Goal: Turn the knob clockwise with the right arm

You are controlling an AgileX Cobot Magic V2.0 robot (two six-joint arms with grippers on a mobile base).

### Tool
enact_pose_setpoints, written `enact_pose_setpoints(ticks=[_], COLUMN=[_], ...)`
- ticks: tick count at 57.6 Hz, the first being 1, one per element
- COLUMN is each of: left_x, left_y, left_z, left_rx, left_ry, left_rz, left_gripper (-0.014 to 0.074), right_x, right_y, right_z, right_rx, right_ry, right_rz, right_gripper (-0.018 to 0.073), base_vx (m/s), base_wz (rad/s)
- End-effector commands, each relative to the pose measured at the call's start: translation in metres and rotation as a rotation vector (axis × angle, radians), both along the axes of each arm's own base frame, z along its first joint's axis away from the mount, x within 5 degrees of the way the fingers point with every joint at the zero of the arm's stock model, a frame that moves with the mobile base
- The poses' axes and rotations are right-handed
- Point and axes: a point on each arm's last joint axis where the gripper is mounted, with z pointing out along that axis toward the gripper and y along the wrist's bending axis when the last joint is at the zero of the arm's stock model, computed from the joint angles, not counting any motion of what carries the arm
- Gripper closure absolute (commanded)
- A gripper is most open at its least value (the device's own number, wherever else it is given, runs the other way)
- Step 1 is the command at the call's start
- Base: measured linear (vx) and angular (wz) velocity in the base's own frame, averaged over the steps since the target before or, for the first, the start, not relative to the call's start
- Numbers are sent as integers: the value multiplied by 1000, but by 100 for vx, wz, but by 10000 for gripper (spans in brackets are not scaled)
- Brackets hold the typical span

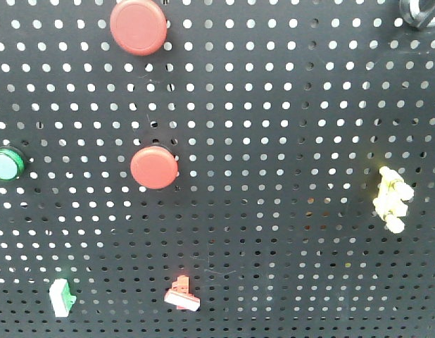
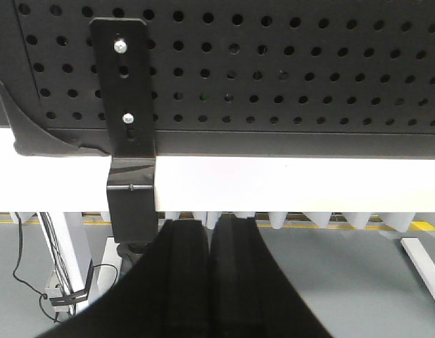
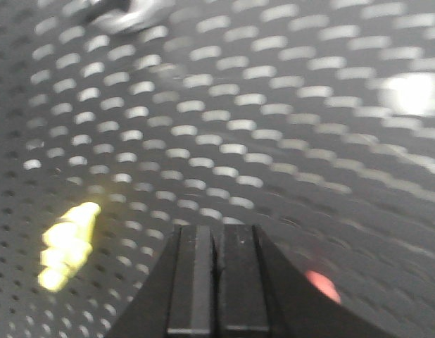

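Observation:
In the front view a black pegboard [image 1: 274, 141] fills the frame. A silver-grey metal fixture on the board shows only in part at the top right corner. A pale yellow fixture [image 1: 392, 199] sits on the board at the right; it also shows blurred in the right wrist view [image 3: 66, 246]. I cannot tell which fixture is the knob. My right gripper [image 3: 216, 236] is shut and empty, close to the board. My left gripper [image 2: 210, 229] is shut and empty, below the board's lower edge.
Two red round buttons [image 1: 138, 27] [image 1: 154, 167], a green button [image 1: 6, 163], a small green-white part [image 1: 62, 297] and a red part [image 1: 182, 294] sit on the board. A black bracket [image 2: 126, 127] hangs over a white bar [image 2: 295, 183]. A blurred silver piece [image 3: 126, 14] shows at top.

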Motion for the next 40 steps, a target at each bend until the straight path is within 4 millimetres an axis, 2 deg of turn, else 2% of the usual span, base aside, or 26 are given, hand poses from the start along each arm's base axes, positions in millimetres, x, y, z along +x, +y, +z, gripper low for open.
enact_pose_setpoints(ticks=[1,40], left_x=[1,1], left_y=[1,1], left_z=[4,4], left_rx=[-16,-16], left_ry=[-72,-72], left_rz=[12,12], left_gripper=[603,603], right_x=[2,2], right_y=[4,4], right_z=[12,10], right_rx=[-1,5], right_ry=[-124,-114], right_rz=[32,28], right_gripper=[568,568], base_vx=[0,0], base_wz=[0,0])
